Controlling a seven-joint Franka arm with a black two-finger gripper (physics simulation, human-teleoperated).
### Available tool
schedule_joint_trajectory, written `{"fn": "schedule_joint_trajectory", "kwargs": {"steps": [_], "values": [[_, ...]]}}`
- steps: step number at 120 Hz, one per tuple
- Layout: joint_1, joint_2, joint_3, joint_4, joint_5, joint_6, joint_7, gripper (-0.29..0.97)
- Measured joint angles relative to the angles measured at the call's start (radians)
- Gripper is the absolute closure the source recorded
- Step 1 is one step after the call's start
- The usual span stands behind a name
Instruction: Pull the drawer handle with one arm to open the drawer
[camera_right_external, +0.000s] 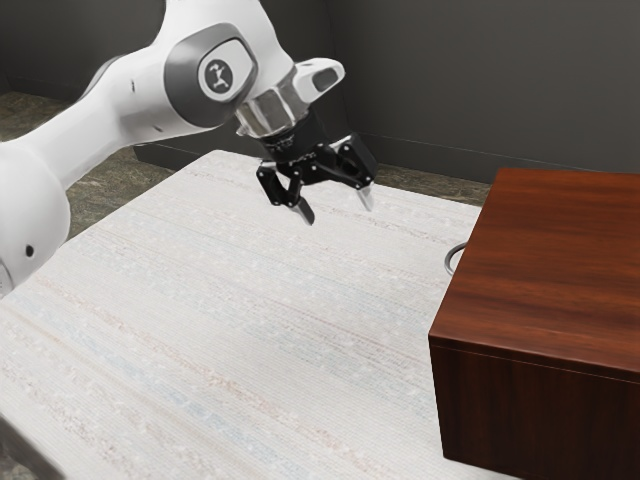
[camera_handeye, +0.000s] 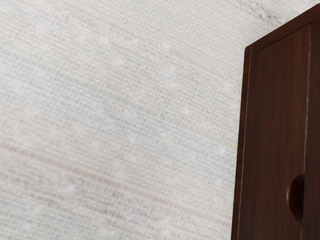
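A dark red-brown wooden drawer cabinet (camera_right_external: 545, 310) stands on the table at the exterior view's right. Its grey curved handle (camera_right_external: 455, 258) pokes out from the cabinet's left face, near the top edge. My gripper (camera_right_external: 335, 203) hangs in the air above the table, to the left of the cabinet and well apart from the handle, with its two fingers spread open and nothing between them. In the wrist view the cabinet's front (camera_handeye: 275, 140) stands beside pale table cloth, and a dark rounded handle (camera_handeye: 297, 197) shows on it.
The table (camera_right_external: 220, 330) is covered in a pale woven cloth and stretches wide in front of and to the left of the cabinet. A dark wall and stone floor lie behind it.
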Motion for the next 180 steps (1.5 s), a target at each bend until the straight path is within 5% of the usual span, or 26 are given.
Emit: {"fn": "schedule_joint_trajectory", "kwargs": {"steps": [77,122,180], "values": [[0.002,0.114,-0.161,0.005,-0.014,0.179,-0.078,0.0],[0.011,0.122,-0.162,-0.004,-0.046,0.186,-0.092,0.37],[0.01,0.105,-0.164,-0.041,-0.058,0.18,-0.097,0.56]]}}
